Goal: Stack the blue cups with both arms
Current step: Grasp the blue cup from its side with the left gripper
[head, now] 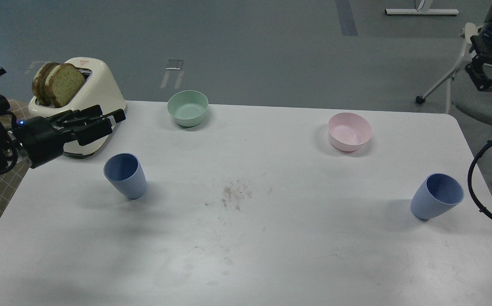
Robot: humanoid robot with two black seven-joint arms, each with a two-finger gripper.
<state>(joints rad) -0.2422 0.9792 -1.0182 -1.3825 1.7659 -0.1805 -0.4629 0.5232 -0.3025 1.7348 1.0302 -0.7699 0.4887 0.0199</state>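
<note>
Head view. White rectangular table (pixel 246 238), scuffed, with a brownish smear at centre. One matte periwinkle-blue plastic cup (pixel 125 175) stands upright at left centre; a second matching blue cup (pixel 436 196) stands upright at the right edge, well apart from the first. Mint-green bowl (pixel 188 108) at upper centre; pink bowl (pixel 350 131) at upper right. Cream toaster (pixel 82 102) holding two bread slices (pixel 58 83) at upper left. Left gripper (pixel 107 120), black, hangs in front of the toaster, above the left cup, holding nothing; finger spacing cannot be told. The black right gripper and a black cable (pixel 482 170) loop show at the right edge.
</note>
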